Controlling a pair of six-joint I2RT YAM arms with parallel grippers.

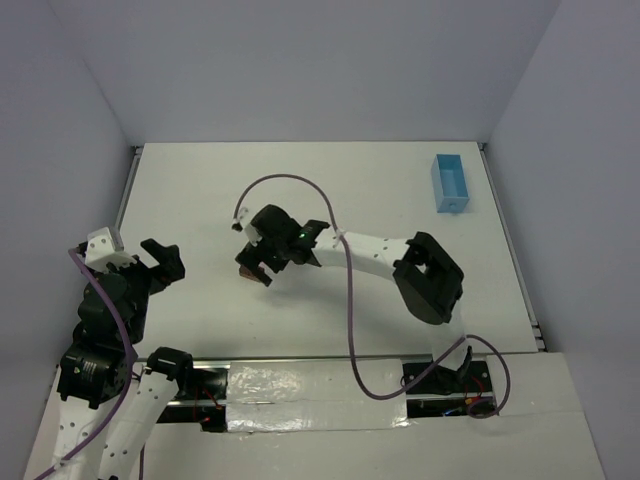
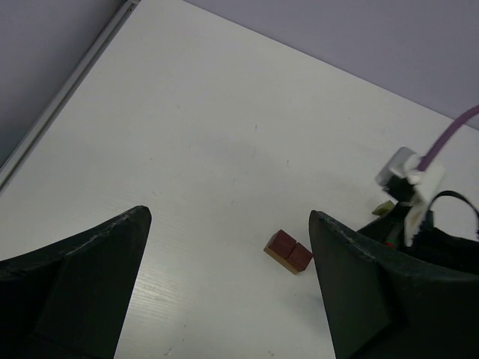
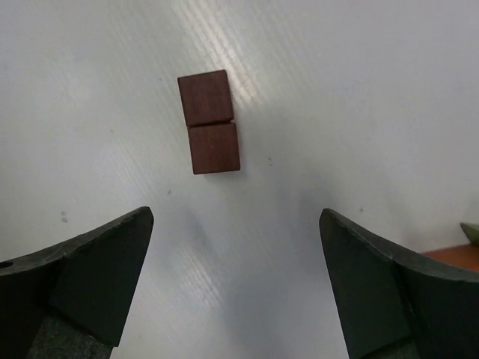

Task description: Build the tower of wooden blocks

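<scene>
The tower (image 2: 289,251) is low: two reddish-brown wood blocks (image 3: 209,122) lie side by side on a tan base on the white table. From above, the tower (image 1: 246,271) shows just beside the fingers of my right gripper (image 1: 262,262). In the right wrist view that gripper (image 3: 233,224) stands open above the table with nothing between its fingers, and the blocks lie just ahead of it. An orange piece (image 3: 451,257) and an olive one (image 3: 471,231) peek in at the right edge. My left gripper (image 2: 230,217) is open and empty, well to the tower's left.
A light-blue tray (image 1: 450,182) sits at the table's far right corner. The right arm (image 1: 380,255) stretches across the middle with a purple cable (image 1: 350,320) looping over it. Grey walls enclose the table on three sides.
</scene>
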